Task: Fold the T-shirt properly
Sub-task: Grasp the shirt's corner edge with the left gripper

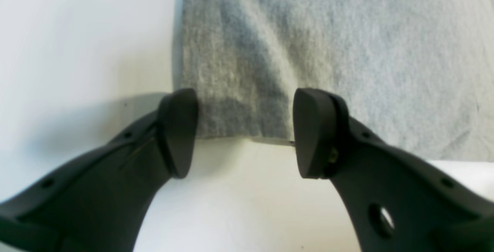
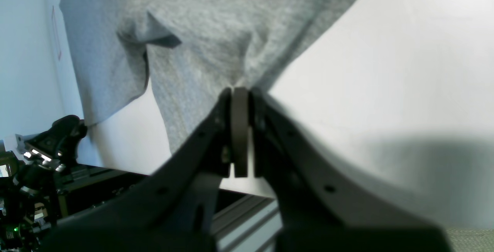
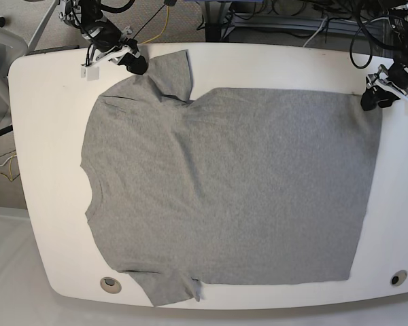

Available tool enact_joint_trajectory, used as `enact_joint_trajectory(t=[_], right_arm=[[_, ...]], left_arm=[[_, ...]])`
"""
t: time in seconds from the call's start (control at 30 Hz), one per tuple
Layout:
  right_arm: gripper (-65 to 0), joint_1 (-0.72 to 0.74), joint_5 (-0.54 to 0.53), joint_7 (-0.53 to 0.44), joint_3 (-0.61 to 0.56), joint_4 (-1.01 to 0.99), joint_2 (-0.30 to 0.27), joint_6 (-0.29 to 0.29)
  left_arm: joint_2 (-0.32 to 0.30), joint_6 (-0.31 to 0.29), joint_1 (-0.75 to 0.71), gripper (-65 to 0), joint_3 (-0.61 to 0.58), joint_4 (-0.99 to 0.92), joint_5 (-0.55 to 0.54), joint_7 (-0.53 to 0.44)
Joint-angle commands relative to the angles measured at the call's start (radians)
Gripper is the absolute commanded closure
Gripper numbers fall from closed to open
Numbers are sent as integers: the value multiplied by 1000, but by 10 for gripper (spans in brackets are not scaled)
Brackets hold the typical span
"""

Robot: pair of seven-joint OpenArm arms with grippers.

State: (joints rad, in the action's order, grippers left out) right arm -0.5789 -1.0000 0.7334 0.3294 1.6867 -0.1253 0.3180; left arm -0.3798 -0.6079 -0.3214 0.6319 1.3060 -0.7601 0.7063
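Two pincers at the T-shirt's far edge, one gripping, one gaping.

My right pincer (image 2: 240, 101) is clamped on the T-shirt (image 3: 224, 190) by its far sleeve; my left pincer (image 1: 245, 128) stands wide apart astride the hem corner directly ahead of it. I should close squarely on both layers before lifting. Count: one shirt, one bench (image 3: 41, 122), two pincers.

**White table, one shirt**

A white table (image 3: 47, 102) with rounded corners carries the grey T-shirt (image 3: 224, 190), spread flat with neck toward the left edge and hem toward the right. One sleeve reaches the far edge, the other the near edge.
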Motion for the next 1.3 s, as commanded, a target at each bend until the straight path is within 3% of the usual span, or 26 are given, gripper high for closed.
enact_joint_trajectory(t=[0.0, 0.1, 0.3, 0.4, 0.97, 1.27], right_arm=[[0, -2, -9, -4, 2, 15, -6, 1], [0, 0, -10, -2, 2, 16, -5, 0], [0, 0, -10, -1, 2, 17, -5, 1], [0, -1, -9, -1, 1, 18, -5, 1], [0, -13, -12, -2, -1, 32, -6, -4], [0, -65, 26, -27, -2, 164, -7, -5]], left_arm=[[-10, -8, -6, -379, -1, 6, 8, 19], [-9, -7, 1, -321, 1, 5, 16, -8], [-11, -11, 2, -85, -2, 1, 13, -33], [-12, -4, 4, 0, -3, -7, 9, -41], [-20, 6, 2, 0, 1, -13, 7, -59], [-22, -6, -11, -5, -1, 3, 2, -50]])
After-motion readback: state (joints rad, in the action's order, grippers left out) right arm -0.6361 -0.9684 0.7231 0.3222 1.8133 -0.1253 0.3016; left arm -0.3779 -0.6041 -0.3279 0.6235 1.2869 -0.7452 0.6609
